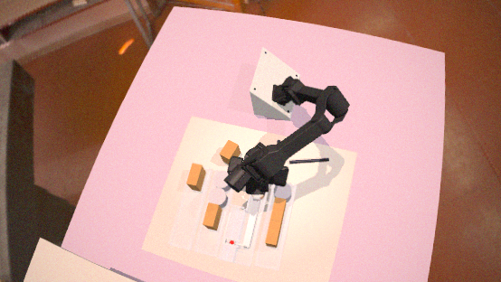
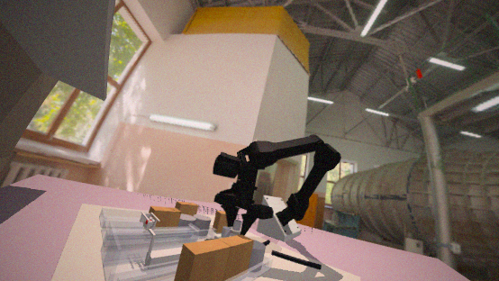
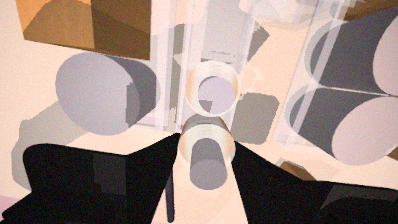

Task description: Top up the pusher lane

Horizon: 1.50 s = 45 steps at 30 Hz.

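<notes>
My gripper (image 2: 239, 228) (image 3: 205, 141) is shut on the loose jar (image 2: 237, 224) (image 3: 208, 172), a small jar with a grey lid and a pale, orange-tinted body. It holds the jar at the front end of the sprung lane (image 1: 237, 221) (image 3: 183, 75). The matching jar (image 3: 217, 94) stands in the lane just beyond it; the two look very close or touching, and I cannot tell which. Whether the held jar's base is on the lane floor or above the front stop is hidden. A red mark (image 1: 231, 242) (image 2: 146, 222) shows at the lane's rear. The pusher plate is not clear.
Grey cylinders (image 1: 283, 192) (image 3: 97, 93) (image 3: 367, 131) stand in lanes on both sides, close to the fingers. Orange boxes (image 1: 276, 222) (image 1: 212, 216) (image 2: 216, 257) stand in side lanes; others (image 1: 195, 176) (image 1: 230, 151) are at the left. A black rod (image 1: 309, 160) (image 2: 296, 259) (image 3: 170, 200) lies before the lanes.
</notes>
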{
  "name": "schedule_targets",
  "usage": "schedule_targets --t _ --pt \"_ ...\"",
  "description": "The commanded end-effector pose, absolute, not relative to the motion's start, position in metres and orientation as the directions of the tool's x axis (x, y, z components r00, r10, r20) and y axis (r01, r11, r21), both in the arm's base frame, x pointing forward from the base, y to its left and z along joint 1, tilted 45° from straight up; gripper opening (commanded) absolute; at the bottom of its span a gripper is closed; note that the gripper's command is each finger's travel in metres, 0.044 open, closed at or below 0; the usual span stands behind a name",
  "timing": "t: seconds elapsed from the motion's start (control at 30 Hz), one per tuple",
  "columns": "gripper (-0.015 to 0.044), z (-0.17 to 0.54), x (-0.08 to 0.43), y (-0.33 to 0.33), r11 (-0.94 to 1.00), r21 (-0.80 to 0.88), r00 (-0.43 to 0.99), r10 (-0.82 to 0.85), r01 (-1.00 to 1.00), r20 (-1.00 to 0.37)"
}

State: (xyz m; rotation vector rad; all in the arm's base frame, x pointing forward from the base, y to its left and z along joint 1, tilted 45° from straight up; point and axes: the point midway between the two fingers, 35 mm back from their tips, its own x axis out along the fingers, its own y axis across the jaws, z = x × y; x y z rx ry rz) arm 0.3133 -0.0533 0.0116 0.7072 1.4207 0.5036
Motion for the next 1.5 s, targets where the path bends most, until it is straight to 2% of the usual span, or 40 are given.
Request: schedule_targets --t 0.0,1.47 --pt "0.0000 0.017 0.325 -0.057 0.703 0.707 0.133 0.695 0.080 -0.707" --pt "0.0000 0.021 0.337 -0.060 0.703 0.707 0.133 0.695 0.079 -0.706"
